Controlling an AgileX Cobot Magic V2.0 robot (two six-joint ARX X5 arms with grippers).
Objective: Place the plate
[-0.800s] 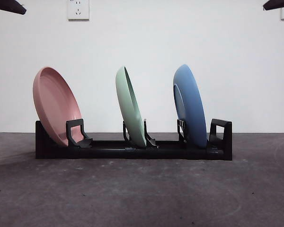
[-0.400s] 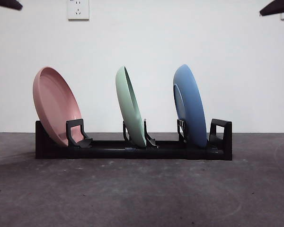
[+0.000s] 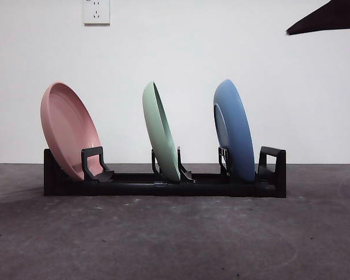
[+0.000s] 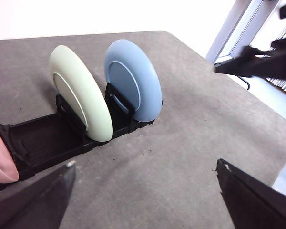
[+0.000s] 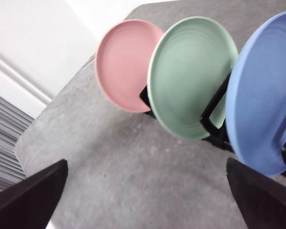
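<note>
Three plates stand on edge in a black rack (image 3: 163, 186) on the grey table (image 3: 175, 239) — a pink plate (image 3: 67, 128) at one end, a green plate (image 3: 160, 131) in the middle slot and a blue plate (image 3: 233, 131) near the other end. Each leans slightly the same way, resting against an upright black divider. The plates are well apart from one another, none touching.

The right gripper (image 5: 148, 200) hangs above the table with the blue plate nearest it; its two black jaws are spread wide with nothing between them. In the front view it shows as a dark tip (image 3: 326, 17) at the upper corner, above and beyond the blue plate, not touching anything.

The left gripper (image 4: 143, 200) also hovers clear of the rack — jaws wide apart, empty.

On the white wall behind, a power socket (image 3: 96, 11) sits high up.
</note>
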